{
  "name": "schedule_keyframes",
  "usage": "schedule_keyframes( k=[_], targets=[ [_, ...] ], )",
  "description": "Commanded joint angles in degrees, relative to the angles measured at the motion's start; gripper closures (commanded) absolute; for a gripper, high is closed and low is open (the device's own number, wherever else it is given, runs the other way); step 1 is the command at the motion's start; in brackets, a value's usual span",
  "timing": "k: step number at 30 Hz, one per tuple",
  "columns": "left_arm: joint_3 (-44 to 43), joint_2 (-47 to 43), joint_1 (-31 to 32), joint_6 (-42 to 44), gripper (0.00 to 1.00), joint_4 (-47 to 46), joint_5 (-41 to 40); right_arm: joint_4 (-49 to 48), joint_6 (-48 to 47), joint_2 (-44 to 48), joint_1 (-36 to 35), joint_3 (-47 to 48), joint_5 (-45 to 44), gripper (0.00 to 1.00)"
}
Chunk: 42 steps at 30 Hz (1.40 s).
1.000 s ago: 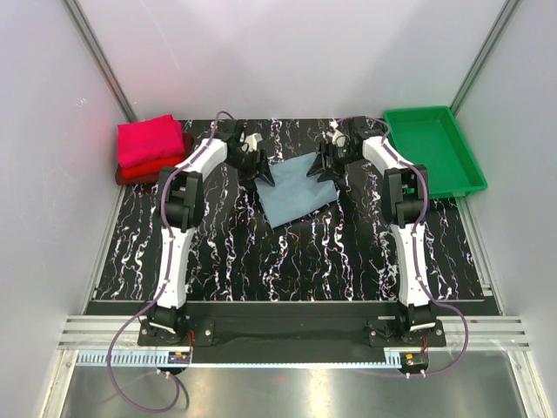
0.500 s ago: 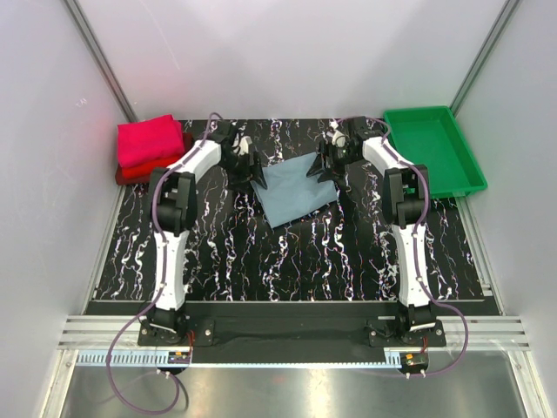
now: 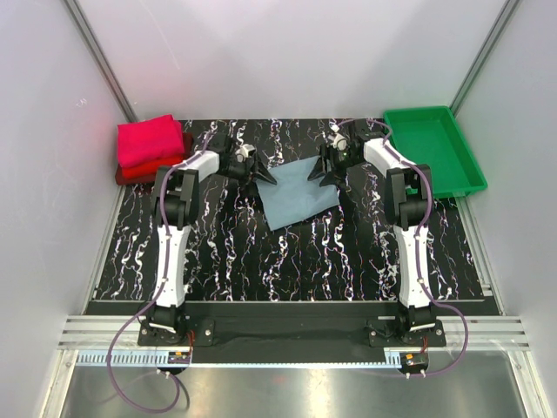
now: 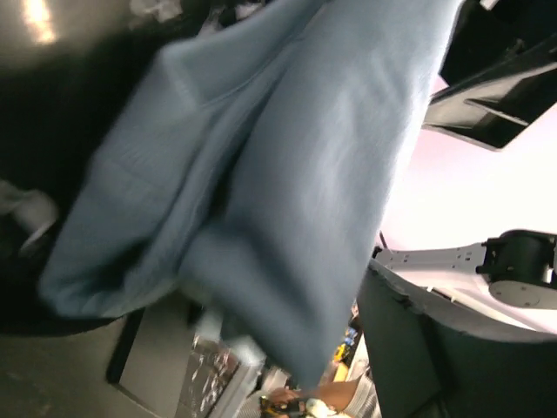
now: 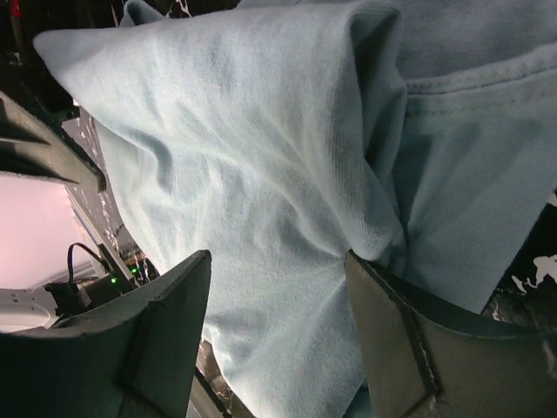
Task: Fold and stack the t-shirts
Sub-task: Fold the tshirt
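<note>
Nearest you, the left arm (image 3: 171, 252) and the right arm (image 3: 416, 252) rise from their bases at the near edge of the black, white-veined table (image 3: 261, 261) and reach toward its far half. Between them, on the middle of the table, lies the grey-blue t-shirt (image 3: 298, 193), folded into a tilted four-sided panel. The left pincer (image 3: 263, 174) sits at the panel's far left corner; from overhead you cannot tell whether it touches the cloth or hangs just above it. In its wrist view the cloth spans the middle of the frame in blurred, bunched folds and one dark finger (image 4: 418, 348) shows at the lower right. These jaws stand wide, not closed on the fabric. The right pincer (image 3: 318, 172) sits at the panel's far right edge. In its wrist view both fingers (image 5: 161, 335) stand wide apart, not closed on the fabric. The shirt's layered cloth spans the gap beyond them, with a raised fold meeting the inner edge of one finger. Farther back, at the far left corner of the table, the folded magenta-pink t-shirt (image 3: 150, 139) rests on the folded red t-shirt (image 3: 139, 170), well apart from the grey-blue one. At the far right corner sits the green tray (image 3: 431, 148).
</note>
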<state>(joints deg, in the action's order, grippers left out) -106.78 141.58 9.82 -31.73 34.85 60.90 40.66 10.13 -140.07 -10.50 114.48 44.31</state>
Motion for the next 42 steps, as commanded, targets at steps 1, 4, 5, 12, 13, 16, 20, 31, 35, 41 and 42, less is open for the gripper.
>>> schedule_keyframes(
  k=[1,4,5,12,13,16,20,31,35,41,42],
  targets=[
    [1.4,5.6,2.8,-2.9,0.3,-4.4,-2.6,3.7,-1.2,1.0,-0.8,-2.1,-5.7,0.28],
    [1.4,5.6,3.4,-2.9,0.42,-5.3,-2.2,3.7,-1.2,1.0,-0.8,-2.2,-5.8,0.28],
    [1.7,5.5,3.4,-2.7,0.54,-5.8,-2.4,3.5,-1.2,0.9,-0.8,-2.0,-5.9,0.28],
    [-2.2,0.0,1.9,7.8,0.68,2.3,-13.1,3.1,-0.8,0.6,-0.9,-0.5,-5.8,0.27],
    [-3.7,-0.7,1.7,9.6,0.69,5.1,-15.1,3.3,-0.9,0.6,-0.9,-0.3,-5.8,0.27],
    [-10.7,-2.2,1.3,15.5,0.9,9.9,-25.4,3.2,-1.1,0.9,-0.9,-0.4,-6.0,0.27],
    [-17.5,-3.5,1.2,20.5,0.97,12.5,-34.3,3.2,-1.1,1.6,-0.9,-1.2,-5.8,0.27],
    [-17.0,-8.7,0.9,30.5,1.0,17.6,-41.7,2.5,-0.6,5.4,-0.5,-1.3,-3.5,0.26],
    [-17.6,-11.3,-0.2,34.4,1.0,19.0,-44.9,2.6,-1.1,9.4,1.4,0.0,-2.1,0.26],
    [-17.4,-15.8,-3.1,38.3,1.0,20.8,-47.3,2.8,-2.0,12.5,4.8,-2.1,-4.1,0.25],
    [-17.4,-16.4,-3.3,39.0,1.0,21.0,-48.2,2.8,-2.3,12.7,5.3,-2.6,-4.6,0.25]
  ],
)
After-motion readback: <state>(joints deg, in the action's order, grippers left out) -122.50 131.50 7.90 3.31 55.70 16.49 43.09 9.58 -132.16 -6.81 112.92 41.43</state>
